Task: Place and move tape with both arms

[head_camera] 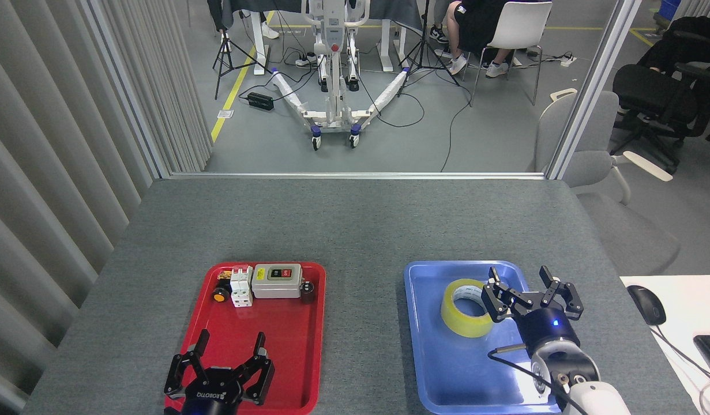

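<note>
The yellow tape roll (pixel 465 308) lies flat in the blue tray (pixel 429 357), in its far half. My right gripper (pixel 519 273) stands open just right of the roll, fingers pointing away from me, its left finger close beside the roll and not holding it. My left gripper (pixel 229 340) is open over the near end of the red tray (pixel 311 346), with nothing between its fingers.
At the red tray's far end sit a grey switch box (pixel 277 280), white breakers (pixel 241 286) and a small orange push button (pixel 219 295). A white desk with a mouse (pixel 646 304) stands to the right. Grey table surface lies beyond both trays.
</note>
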Robot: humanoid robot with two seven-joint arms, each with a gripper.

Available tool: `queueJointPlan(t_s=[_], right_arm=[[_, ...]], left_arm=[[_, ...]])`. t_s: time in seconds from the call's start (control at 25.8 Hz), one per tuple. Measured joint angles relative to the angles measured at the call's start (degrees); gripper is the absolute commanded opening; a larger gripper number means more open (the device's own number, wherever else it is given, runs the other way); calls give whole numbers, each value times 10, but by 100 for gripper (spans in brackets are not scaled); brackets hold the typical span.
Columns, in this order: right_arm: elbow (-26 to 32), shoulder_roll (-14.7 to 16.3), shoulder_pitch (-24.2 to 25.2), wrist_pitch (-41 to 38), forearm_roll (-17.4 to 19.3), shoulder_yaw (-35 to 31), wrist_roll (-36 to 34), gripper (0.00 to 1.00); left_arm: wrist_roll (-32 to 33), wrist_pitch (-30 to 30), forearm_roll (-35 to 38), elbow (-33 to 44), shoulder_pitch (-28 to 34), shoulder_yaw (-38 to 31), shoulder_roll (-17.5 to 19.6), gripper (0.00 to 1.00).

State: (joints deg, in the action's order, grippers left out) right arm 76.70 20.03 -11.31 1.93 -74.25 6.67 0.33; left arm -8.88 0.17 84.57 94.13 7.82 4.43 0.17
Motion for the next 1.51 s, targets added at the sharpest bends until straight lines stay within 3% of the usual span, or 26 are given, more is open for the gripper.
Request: queueJointPlan(t_s=[0.19, 0.39, 0.62, 0.89, 1.51], right_arm=[[33, -1, 62, -31, -22, -4, -77, 97], [94, 2, 131, -39, -24, -21, -87, 97], [117, -8, 181, -44, -25, -51, -88, 98], [119, -23, 202, -45, -26, -78, -84, 99], [123, -24, 208, -42, -23, -79, -89, 99]], left_arm=[[0, 0, -2, -5, -1, -7, -1, 100], [-1, 0, -2, -13, -2, -10, -1, 100], [-1, 0, -2, -18, -3, -11, -1, 100], [-1, 0, -2, -19, -4, -11, -1, 100], [-1, 0, -2, -19, -4, -11, 0, 100]])
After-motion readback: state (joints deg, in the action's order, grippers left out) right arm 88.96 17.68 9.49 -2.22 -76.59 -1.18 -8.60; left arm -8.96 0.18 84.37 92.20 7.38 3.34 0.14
